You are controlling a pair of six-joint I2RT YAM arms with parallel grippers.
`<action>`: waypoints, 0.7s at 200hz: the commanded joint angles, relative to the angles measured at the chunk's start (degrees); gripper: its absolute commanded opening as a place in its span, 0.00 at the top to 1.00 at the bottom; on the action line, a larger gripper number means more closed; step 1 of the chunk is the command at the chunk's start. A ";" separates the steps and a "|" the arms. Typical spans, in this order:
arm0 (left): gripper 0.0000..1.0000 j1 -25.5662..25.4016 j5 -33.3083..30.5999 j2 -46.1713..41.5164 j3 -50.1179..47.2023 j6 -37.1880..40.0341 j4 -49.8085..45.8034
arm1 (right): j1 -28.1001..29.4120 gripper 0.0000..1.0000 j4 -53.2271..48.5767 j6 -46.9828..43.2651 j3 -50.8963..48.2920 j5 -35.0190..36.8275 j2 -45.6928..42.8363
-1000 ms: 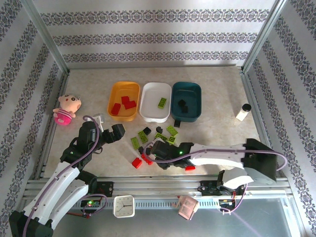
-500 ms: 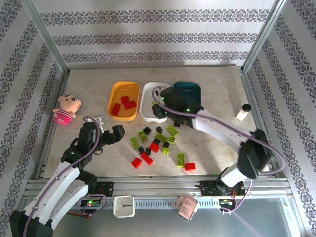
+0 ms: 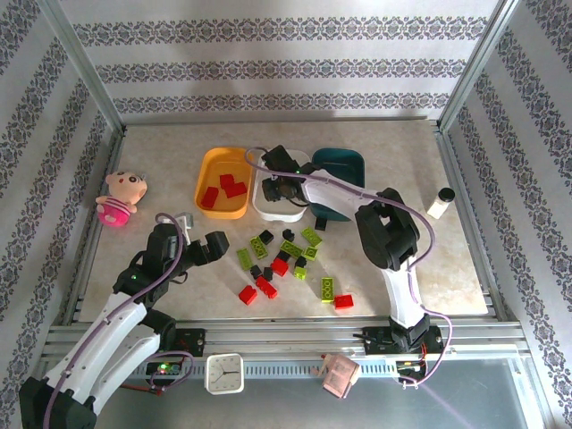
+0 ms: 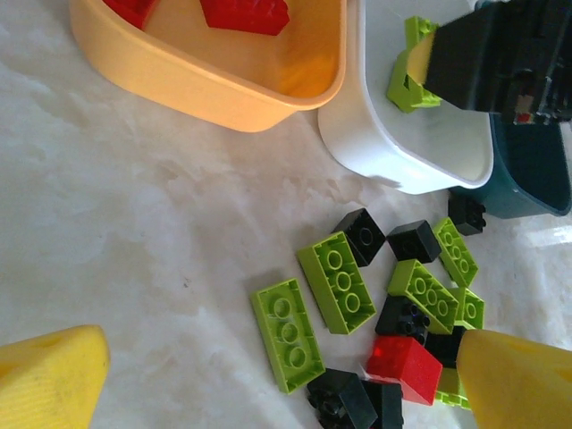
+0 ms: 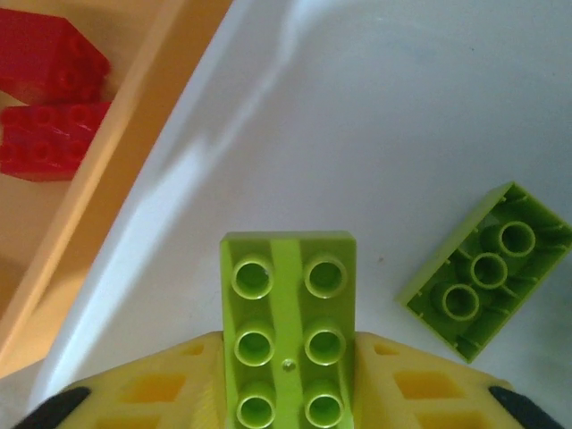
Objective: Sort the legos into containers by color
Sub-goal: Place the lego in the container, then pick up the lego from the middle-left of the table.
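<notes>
Near the bench front, the left pincer hangs wide open and empty, beside the loose legos. Farther back, the right pincer grips a lime brick above the white tray, where a second lime brick lies underside up.

Bright, even light. Pale glare streaks the white tray ahead of the right gripper; its held lime lego looks sharp.
</notes>
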 commanded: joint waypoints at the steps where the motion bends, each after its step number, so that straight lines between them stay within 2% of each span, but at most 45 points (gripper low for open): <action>1: 0.01 -0.48 2.52 0.57 -0.26 -0.47 0.04 | -0.66 0.56 -2.56 0.68 3.85 1.51 1.89; 21: 0.03 -1.82 3.21 1.63 -0.32 -0.25 -0.36 | -0.79 0.37 -2.67 1.10 4.34 1.43 2.19; 33: 0.04 -4.07 2.13 2.44 -0.40 -0.27 -0.65 | -1.00 0.32 -2.38 1.28 3.87 1.36 1.48; 60: 0.05 -13.24 -3.75 5.47 0.52 -0.02 -2.21 | -1.12 0.30 -0.17 1.95 -0.56 0.54 -2.68; 104: 0.07 -34.81 -16.43 16.68 4.03 -1.11 -6.14 | -1.36 0.29 5.09 3.26 -11.74 -0.84 -11.12; 123: 0.09 -40.81 -19.82 22.19 5.86 -1.28 -7.45 | -1.58 0.29 6.83 3.97 -15.85 -1.43 -13.80; 140: 0.10 -43.76 -21.98 26.71 7.35 -0.99 -8.21 | -1.80 0.28 8.37 4.51 -18.93 -1.82 -15.90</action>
